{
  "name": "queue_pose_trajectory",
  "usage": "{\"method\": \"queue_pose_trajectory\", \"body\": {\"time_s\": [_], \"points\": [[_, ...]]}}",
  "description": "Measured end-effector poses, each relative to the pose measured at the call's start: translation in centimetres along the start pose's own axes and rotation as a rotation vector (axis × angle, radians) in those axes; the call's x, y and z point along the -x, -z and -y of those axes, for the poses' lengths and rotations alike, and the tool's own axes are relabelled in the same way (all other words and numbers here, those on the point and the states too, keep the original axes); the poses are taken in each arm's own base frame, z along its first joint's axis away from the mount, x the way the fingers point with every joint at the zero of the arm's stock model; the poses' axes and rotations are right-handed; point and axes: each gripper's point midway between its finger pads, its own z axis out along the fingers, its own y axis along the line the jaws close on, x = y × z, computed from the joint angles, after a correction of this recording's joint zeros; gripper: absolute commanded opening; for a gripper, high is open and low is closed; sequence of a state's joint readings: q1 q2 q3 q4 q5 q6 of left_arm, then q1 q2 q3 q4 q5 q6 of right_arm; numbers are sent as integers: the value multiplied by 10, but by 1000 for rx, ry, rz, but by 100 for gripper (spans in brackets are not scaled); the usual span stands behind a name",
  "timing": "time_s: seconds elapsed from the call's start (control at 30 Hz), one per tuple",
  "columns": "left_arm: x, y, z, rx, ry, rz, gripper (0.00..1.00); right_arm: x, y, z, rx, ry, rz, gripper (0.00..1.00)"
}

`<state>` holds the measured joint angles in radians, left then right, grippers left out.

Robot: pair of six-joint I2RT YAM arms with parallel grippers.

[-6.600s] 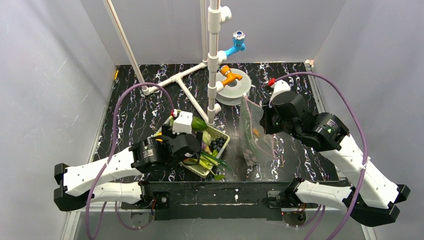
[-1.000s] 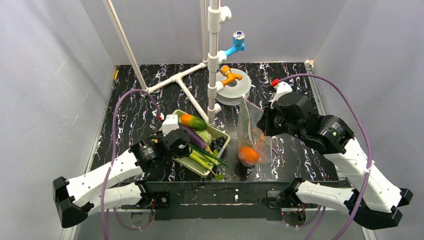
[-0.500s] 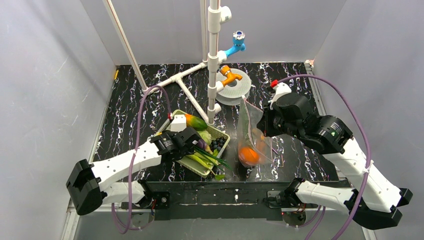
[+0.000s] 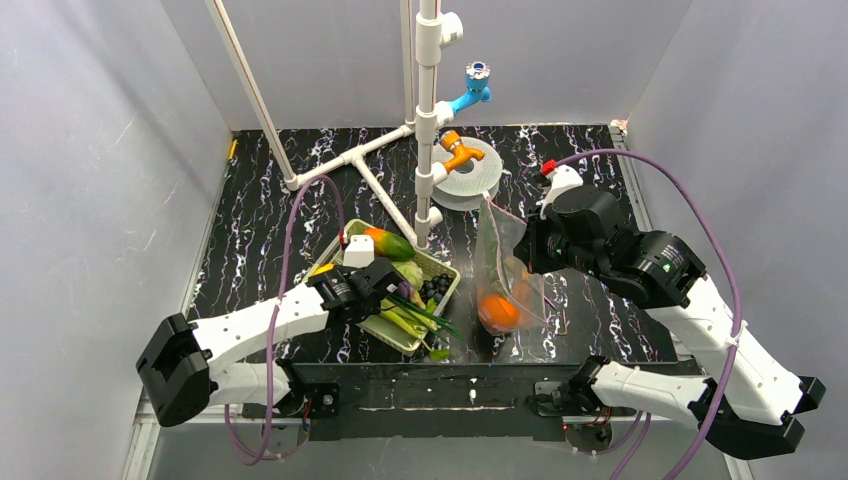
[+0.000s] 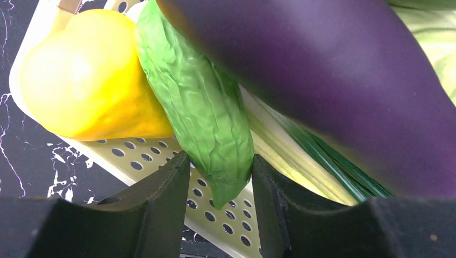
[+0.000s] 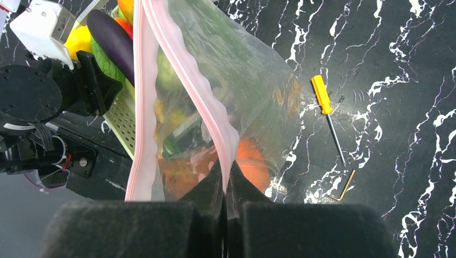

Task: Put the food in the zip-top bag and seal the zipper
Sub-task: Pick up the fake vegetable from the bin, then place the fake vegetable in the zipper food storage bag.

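The clear zip-top bag [image 4: 505, 262] hangs upright right of centre with an orange round fruit [image 4: 497, 310] inside. My right gripper [image 6: 226, 172] is shut on one lip of its pinkish-red zipper [image 6: 188, 80], and the mouth gapes open. My left gripper [image 5: 220, 161] reaches into the pale green basket [image 5: 161, 161]. Its fingers press both sides of the pointed tip of the bumpy green cucumber [image 5: 204, 107]. The cucumber lies between a yellow fruit [image 5: 86, 75] and a purple eggplant [image 5: 333, 80].
A yellow-handled screwdriver [image 6: 322, 97] and a small hex key [image 6: 344, 188] lie on the black marbled table right of the bag. A white pipe frame [image 4: 428, 120] and a grey spool [image 4: 470, 175] stand behind. Green onions and dark berries [image 4: 432, 290] fill the basket.
The left arm stretched forward and lowered into the basket, and its jaws narrowed around the cucumber tip. The right arm and bag stayed still.
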<state>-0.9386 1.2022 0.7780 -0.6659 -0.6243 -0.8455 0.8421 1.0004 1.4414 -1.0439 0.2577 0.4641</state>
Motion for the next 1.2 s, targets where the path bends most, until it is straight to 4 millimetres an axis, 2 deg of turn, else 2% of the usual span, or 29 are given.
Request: {"method": "queue_pose_trajectory", "body": {"time_s": [0.1,0.3,0.53,0.77,0.87,0.97,1.07,1.13,1.2], "points": [[2,4,2,-24,2,5,17,0,0,0,0,0,0,1],[13,18,7,-92,29,27,15,0,0,0,0,0,0,1],[39,54,9,-233,140,101,14,0,0,0,0,0,0,1],[47,88,12,-372,182,100,10,0,0,0,0,0,0,1],[54,107,13,-451,209,114,10,4,-1,-2,8,-4,17,1],[65,135,17,-590,251,157,10,4,-1,-2,7,-3,14,1],[85,175,32,-803,301,226,10,4,-1,-3,9,-2,12,1],[101,206,47,-966,324,271,9,3,-3,-3,10,-1,5,1],[112,228,63,-1090,326,285,9,2,-4,-4,11,0,-1,1]]}}
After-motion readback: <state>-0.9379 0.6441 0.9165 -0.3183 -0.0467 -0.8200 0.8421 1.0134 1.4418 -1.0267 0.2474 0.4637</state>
